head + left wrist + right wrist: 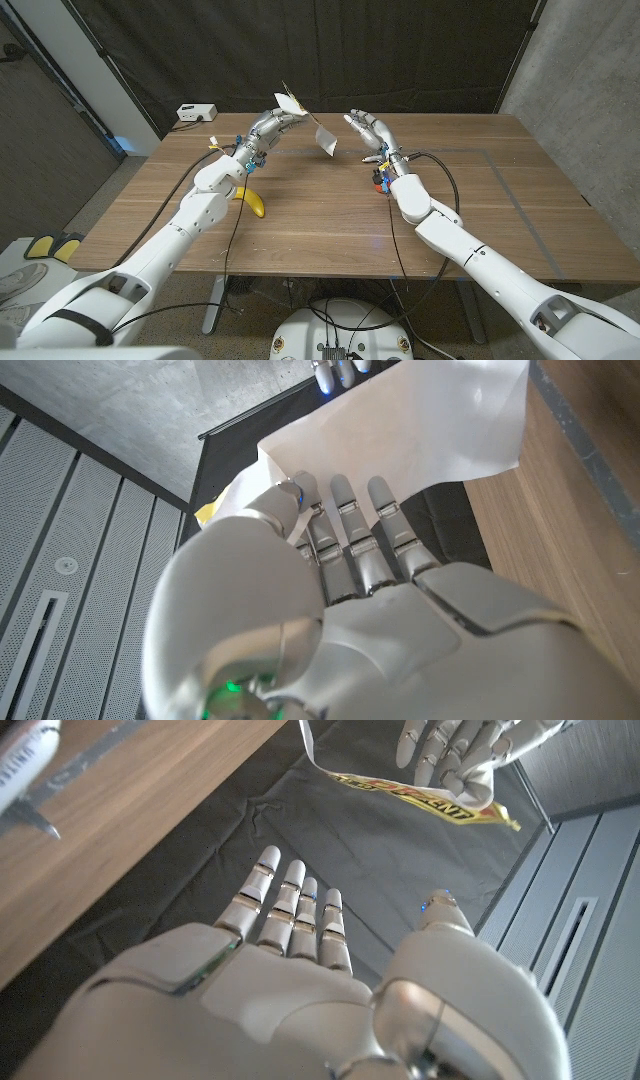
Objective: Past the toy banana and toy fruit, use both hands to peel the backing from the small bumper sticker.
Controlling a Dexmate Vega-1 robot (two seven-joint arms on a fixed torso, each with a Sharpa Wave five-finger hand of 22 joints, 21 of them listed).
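- my left hand (268,127) is holding the sticker (291,104) up in the air, over the far part of the bench (330,215), with my fingers (342,500) pressed on the sheet.
- my right hand (368,131) is spread wide and holding nothing, near the sticker but not touching it.
- a white piece (326,140) is hanging between my two hands. i think it is the backing, but i cannot tell if it is still joined on.
- the sticker looks thin, light and bendy, so i think it could curl or rip. a loose corner looks like the best place to pinch.
- the toy banana (253,200) is lying by my left arm. the toy fruit (378,180) is mostly hidden behind my right wrist.
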